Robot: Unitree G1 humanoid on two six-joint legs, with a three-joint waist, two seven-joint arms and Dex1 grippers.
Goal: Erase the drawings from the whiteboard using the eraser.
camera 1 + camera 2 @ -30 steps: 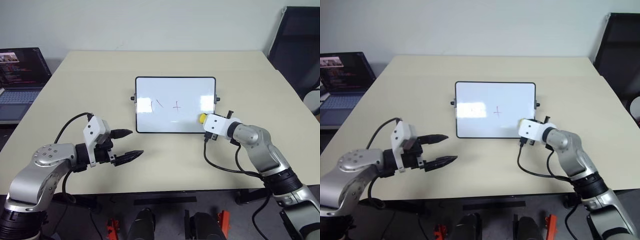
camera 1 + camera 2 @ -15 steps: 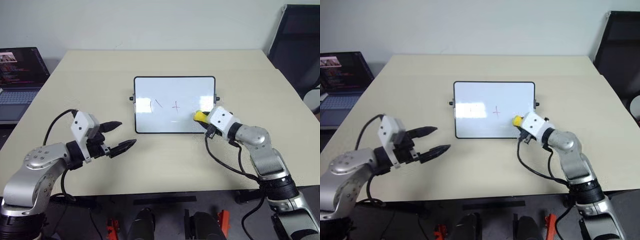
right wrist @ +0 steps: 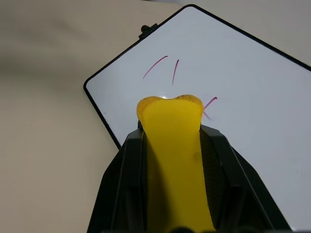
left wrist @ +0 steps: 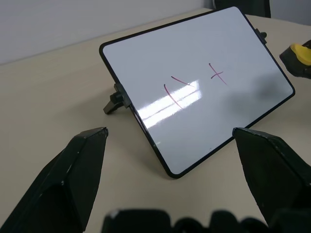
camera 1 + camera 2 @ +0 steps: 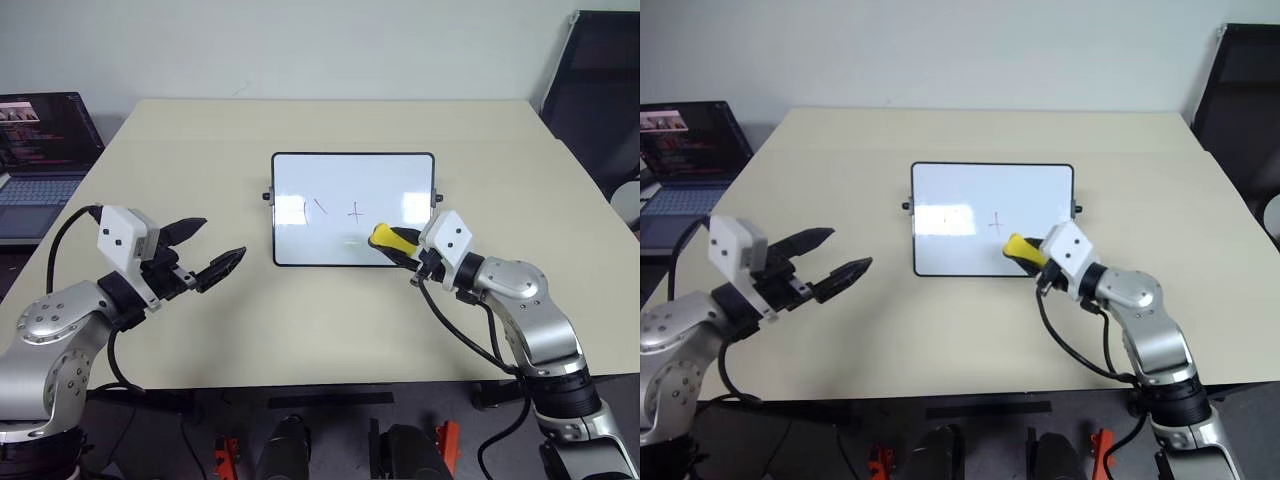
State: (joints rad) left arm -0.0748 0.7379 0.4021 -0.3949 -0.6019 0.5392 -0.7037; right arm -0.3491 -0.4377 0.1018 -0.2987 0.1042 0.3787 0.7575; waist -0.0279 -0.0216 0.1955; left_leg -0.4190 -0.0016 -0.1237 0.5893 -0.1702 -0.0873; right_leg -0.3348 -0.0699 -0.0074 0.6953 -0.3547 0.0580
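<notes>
Two short slashes and a small plus sign, the drawings (image 5: 330, 210), are sitting on the left half of the whiteboard (image 5: 353, 170), the slashes at about 9 o'clock from the plus. The whiteboard is propped up at a tilt near the middle of the tabletop (image 5: 320, 320), its long side running across the view, with a small black knob at each short side.

The eraser (image 5: 391, 240), a yellow block with a black part, is hanging over the board's 5 o'clock area, just inside the near edge, at about 4 o'clock from the plus sign. I cannot tell whether it is touching the white surface. The right tool (image 5: 402, 249) is pinching the eraser, its two black fingers (image 3: 127, 179) pressed against the yellow block on either side, which is plain in the right wrist view. This tool is pointing toward 10 o'clock, reaching over the board's near right corner.

The left tool (image 5: 205, 248) is hovering above the tabletop at about 8 o'clock from the board, well apart from it, its fingers spread wide with nothing between them and pointing toward 2 o'clock.

A laptop (image 5: 40, 150) is standing open beyond the tabletop's left edge, at about 9 o'clock. A dark chair (image 5: 600, 90) is standing at about 2 o'clock, past the far right corner.
</notes>
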